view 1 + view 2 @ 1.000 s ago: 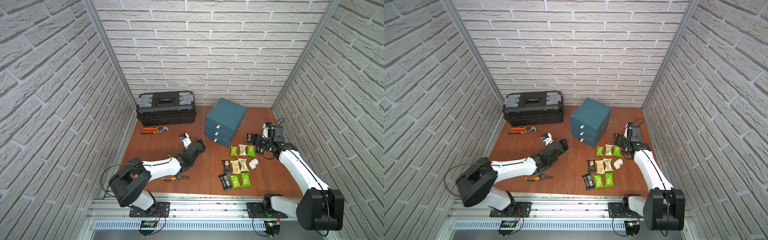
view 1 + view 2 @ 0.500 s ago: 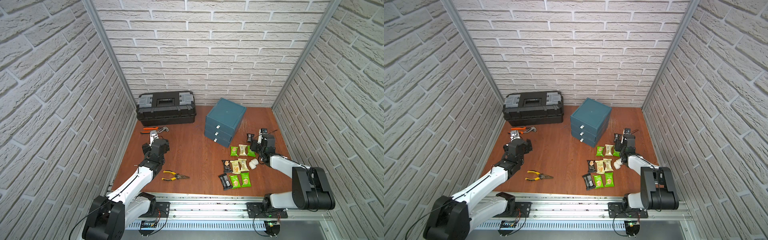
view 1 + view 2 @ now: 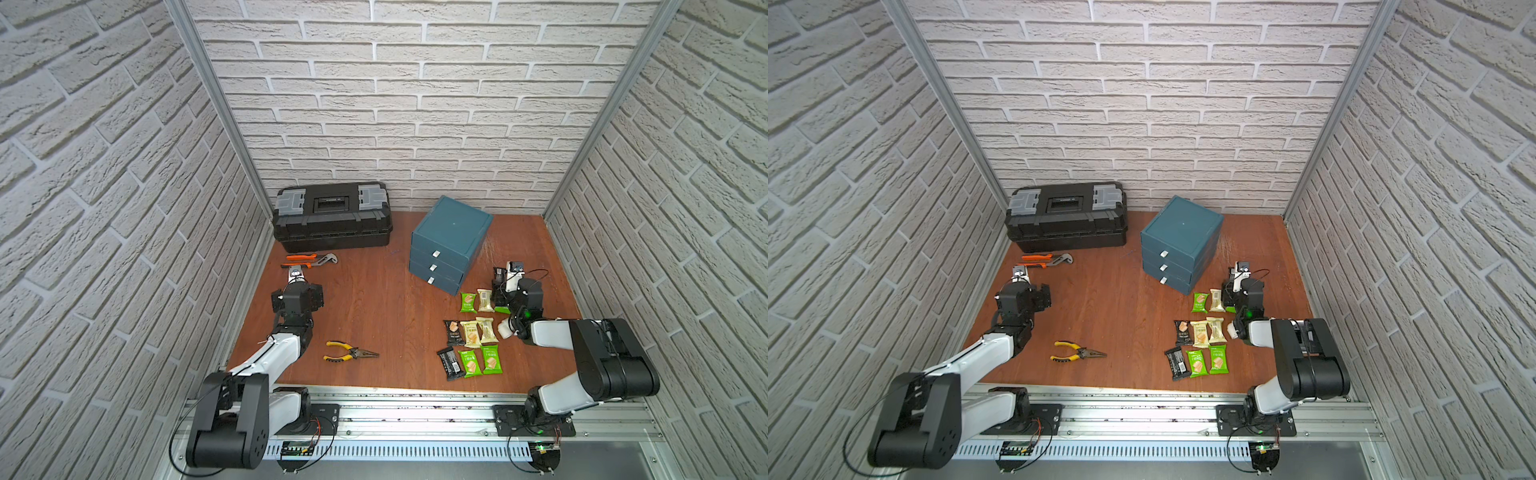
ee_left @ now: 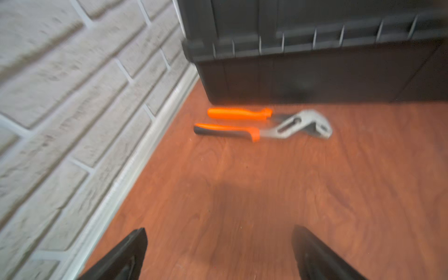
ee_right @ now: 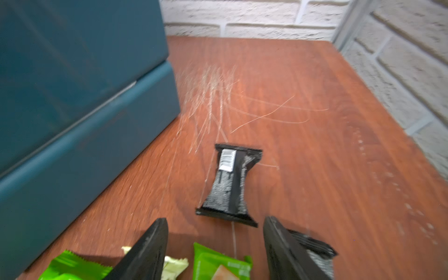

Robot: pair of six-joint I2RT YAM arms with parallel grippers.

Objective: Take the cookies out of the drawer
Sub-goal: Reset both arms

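Several cookies [image 3: 473,332] in green, cream and black wrappers lie on the brown table to the front right of the teal drawer unit [image 3: 451,237], also seen in a top view as cookies [image 3: 1204,332] by the drawer unit [image 3: 1179,237]. All three drawers are shut. My right gripper [image 5: 215,219] is open and low over the far row of packets. A green packet [image 5: 220,264] lies under its gap, and a black packet [image 5: 229,184] lies just ahead. My left gripper [image 4: 218,229] is wide open and empty over bare table at the left side.
A black toolbox [image 3: 332,216] stands at the back left with an orange-handled wrench [image 4: 261,126] in front of it. Yellow pliers [image 3: 349,351] lie near the front. A white pipe elbow [image 3: 504,328] sits beside the packets, against my right arm. Brick walls close three sides.
My left arm has swung back from the table's middle to the left side near the wrench, and its jaws opened wider. My right arm has lowered its gripper over the packets, with its jaws slightly wider.
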